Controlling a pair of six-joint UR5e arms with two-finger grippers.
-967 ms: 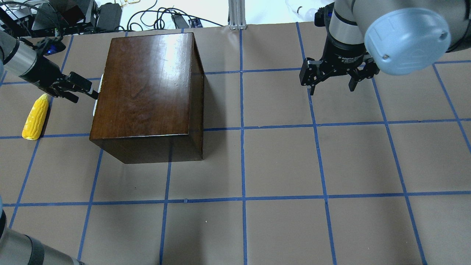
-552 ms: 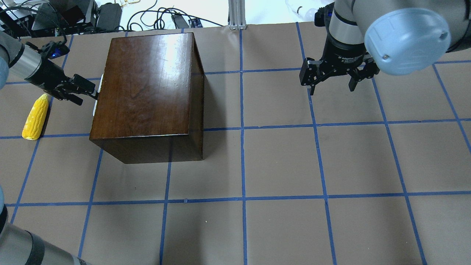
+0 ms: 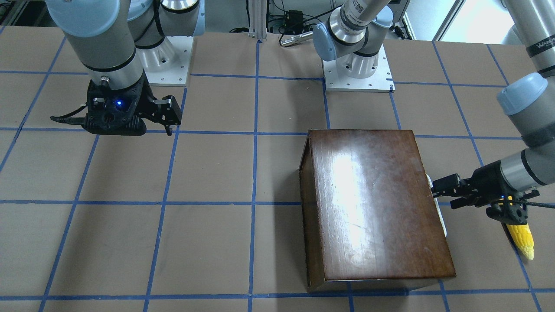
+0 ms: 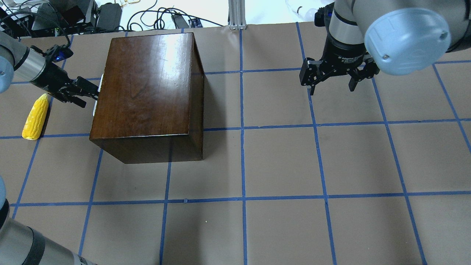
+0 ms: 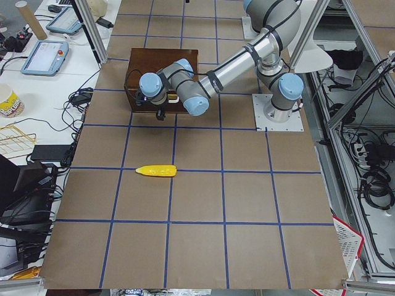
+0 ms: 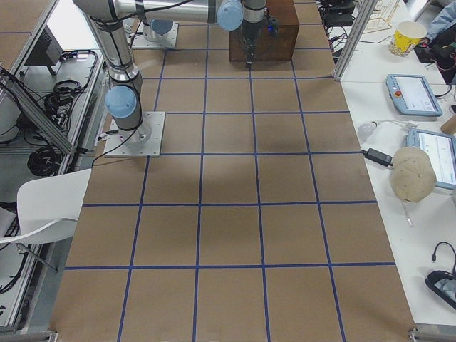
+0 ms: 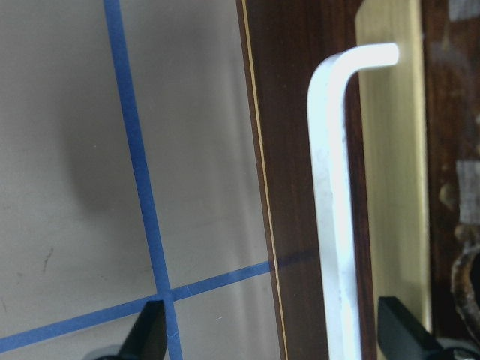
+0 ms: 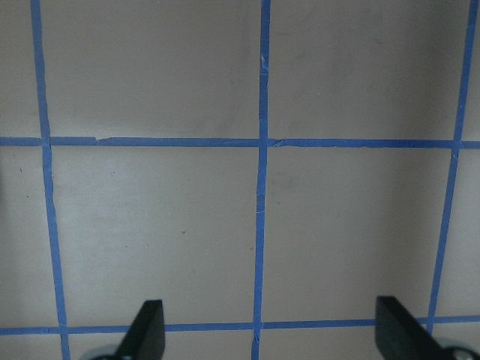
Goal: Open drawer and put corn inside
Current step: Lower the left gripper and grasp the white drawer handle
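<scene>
The dark-brown cabinet [image 4: 147, 84] [image 3: 373, 203] stands at the back left of the table. Its drawer [image 7: 296, 187] is shut, and only the front with a white handle [image 7: 330, 195] shows, close up in the left wrist view. My left gripper [image 4: 92, 95] [image 3: 438, 190] [image 7: 270, 337] is open at that face, one finger on each side of the handle. The yellow corn [image 4: 35, 117] [image 3: 522, 238] [image 5: 156, 170] lies on the table just left of my left wrist. My right gripper [image 4: 333, 86] [image 3: 167, 123] [image 8: 262, 341] hangs open and empty above the table at the back right.
Brown paper with a blue tape grid [image 4: 243, 198] covers the table. Cables and electronics [image 4: 73, 14] lie past the far edge behind the cabinet. An aluminium post [image 4: 237, 14] stands at the back centre. The arm bases [image 3: 355, 65] sit at the robot's side.
My left wrist has sunk a little, while its fingertips stay at the cabinet's left face. The right arm, the corn and the cabinet have not moved.
</scene>
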